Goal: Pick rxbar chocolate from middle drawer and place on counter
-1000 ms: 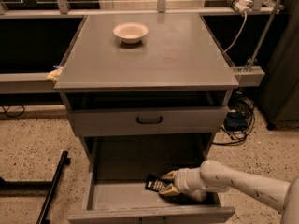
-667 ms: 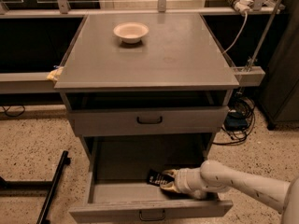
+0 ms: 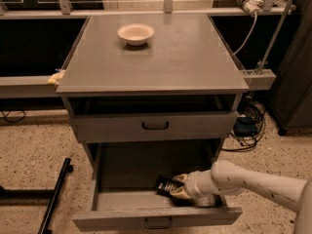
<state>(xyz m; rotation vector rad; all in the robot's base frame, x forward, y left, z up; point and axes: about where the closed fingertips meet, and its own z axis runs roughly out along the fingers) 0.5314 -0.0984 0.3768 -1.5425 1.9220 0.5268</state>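
The rxbar chocolate (image 3: 165,185), a small black-wrapped bar, is in the open middle drawer (image 3: 122,199) near its front right. My gripper (image 3: 178,188) reaches into the drawer from the right and is shut on the bar's right end, holding it slightly tilted just above the tray floor. The pale arm (image 3: 253,184) runs off to the lower right. The grey counter (image 3: 185,57) tops the cabinet above.
A cream bowl (image 3: 136,33) sits on the counter's back left. The drawer above (image 3: 155,126), with a black handle, is slightly open and overhangs the middle drawer. A black bar (image 3: 54,196) lies on the floor at left. Cables (image 3: 246,126) hang at right.
The gripper and the bar have shifted slightly right and upward inside the drawer. The bar's left end has come up off the tray floor.
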